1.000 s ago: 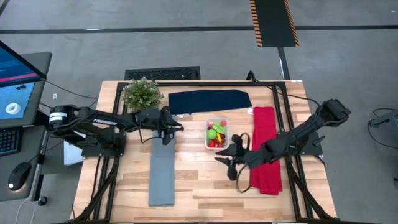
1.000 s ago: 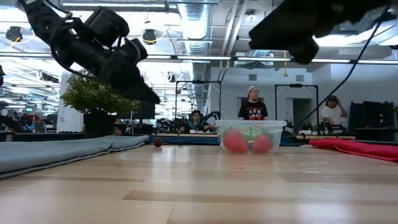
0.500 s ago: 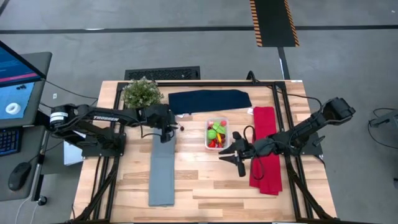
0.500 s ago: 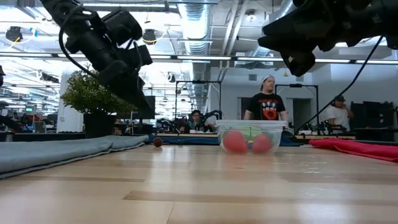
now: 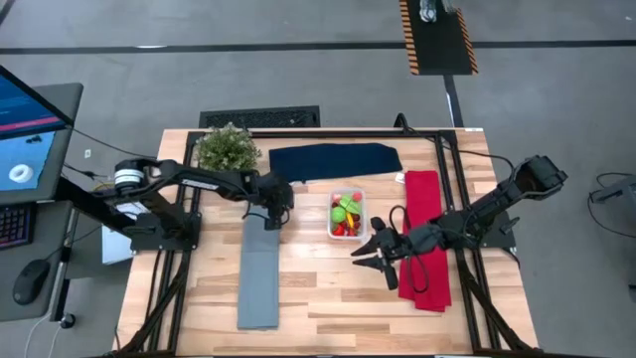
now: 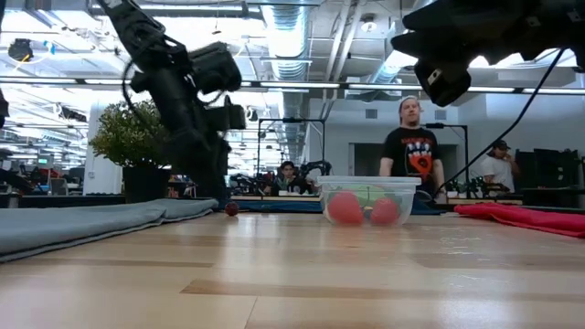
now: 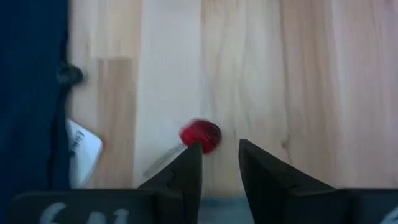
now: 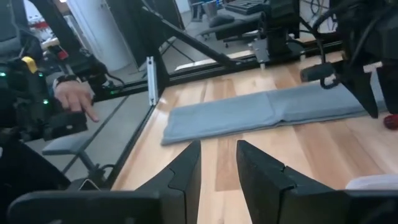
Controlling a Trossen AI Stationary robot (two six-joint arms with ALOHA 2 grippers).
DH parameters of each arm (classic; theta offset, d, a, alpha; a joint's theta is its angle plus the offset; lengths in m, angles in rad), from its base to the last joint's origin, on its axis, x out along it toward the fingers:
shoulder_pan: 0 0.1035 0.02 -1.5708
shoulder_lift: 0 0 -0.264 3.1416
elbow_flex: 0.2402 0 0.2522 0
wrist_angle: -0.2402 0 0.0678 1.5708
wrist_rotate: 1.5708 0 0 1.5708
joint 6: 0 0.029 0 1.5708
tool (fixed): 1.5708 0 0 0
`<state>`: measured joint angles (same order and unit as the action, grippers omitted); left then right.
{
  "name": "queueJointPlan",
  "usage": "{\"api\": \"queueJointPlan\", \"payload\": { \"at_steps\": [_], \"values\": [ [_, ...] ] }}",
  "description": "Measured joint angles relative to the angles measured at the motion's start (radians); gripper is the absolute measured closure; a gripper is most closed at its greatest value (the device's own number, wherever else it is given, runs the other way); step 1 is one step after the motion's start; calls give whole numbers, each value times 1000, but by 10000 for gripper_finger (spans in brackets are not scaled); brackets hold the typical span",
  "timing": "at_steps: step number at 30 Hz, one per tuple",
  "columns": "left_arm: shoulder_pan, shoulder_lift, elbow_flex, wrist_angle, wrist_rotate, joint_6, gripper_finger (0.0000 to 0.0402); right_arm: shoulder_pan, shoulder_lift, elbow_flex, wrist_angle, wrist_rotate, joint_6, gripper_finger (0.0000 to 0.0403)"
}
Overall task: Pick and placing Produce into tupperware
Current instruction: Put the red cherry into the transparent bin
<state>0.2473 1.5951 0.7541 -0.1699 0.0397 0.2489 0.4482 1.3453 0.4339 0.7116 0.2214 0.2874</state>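
Mid-table, tupperware [image 5: 347, 214] holding produce [image 5: 345, 211]

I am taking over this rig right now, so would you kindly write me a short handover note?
Left hand: open, empty, low over the table, a small dark red toy cherry just ahead of its fingertips, beside the navy cloth.
Right hand: open, empty, raised near the red cloth.
Done: red, green and yellow toy pieces sit in the clear plastic tub.
Left: grasp the cherry and carry it to the tub.
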Motion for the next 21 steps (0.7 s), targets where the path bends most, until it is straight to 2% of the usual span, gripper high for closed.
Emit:
{"api": "queueJointPlan", "payload": {
  "at_steps": [11,21],
  "values": [
    [-21,10,18,-8,-126,29,240,23,0,0,6,3,10,278],
    [-24,10,18,4,-127,54,232,23,0,0,7,3,10,278]
  ]
}}
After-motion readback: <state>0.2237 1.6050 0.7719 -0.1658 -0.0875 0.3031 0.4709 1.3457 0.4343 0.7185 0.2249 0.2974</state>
